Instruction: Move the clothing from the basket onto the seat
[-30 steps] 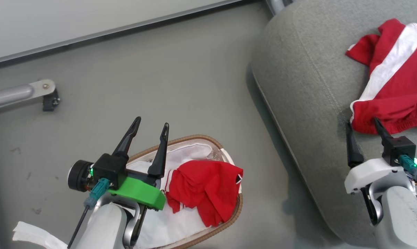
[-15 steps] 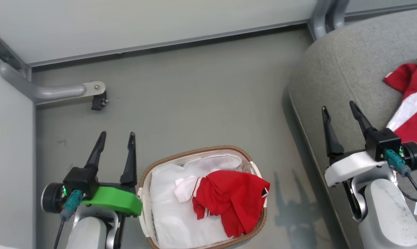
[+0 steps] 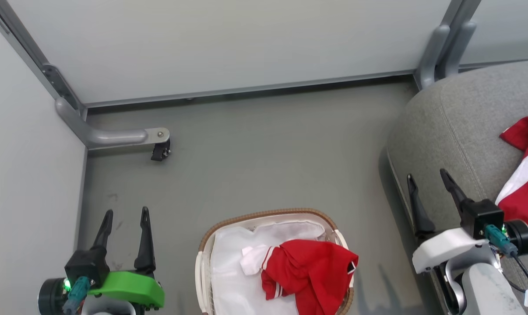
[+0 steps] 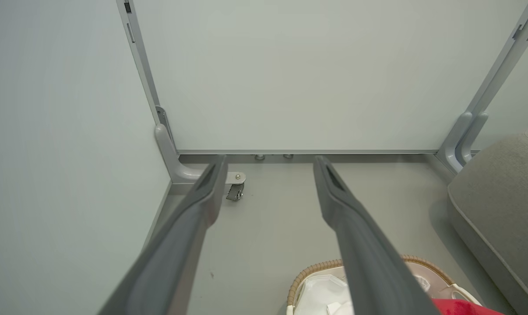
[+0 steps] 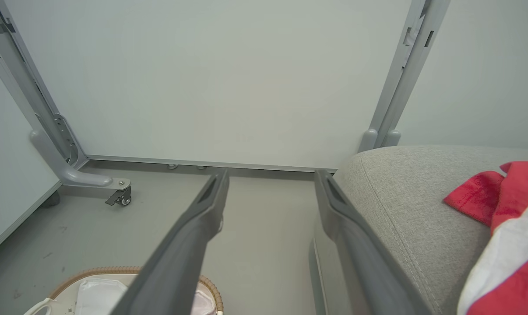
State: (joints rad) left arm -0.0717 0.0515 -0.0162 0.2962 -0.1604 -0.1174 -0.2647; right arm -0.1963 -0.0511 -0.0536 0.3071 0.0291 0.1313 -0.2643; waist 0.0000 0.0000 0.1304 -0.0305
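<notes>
Clothing [image 3: 312, 275]: one red garment lay in the basket [image 3: 264, 213], another on the seat [image 3: 461, 113]. Left tool [image 3: 127, 212] and right tool [image 3: 426, 174] both stood wide, holding nothing.

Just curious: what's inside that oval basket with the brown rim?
A crumpled red garment with white trim lies on a white cloth liner. Anything beneath the garment is hidden.

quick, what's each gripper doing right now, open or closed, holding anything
Left gripper: open, holding nothing.
Right gripper: open, holding nothing.
</notes>
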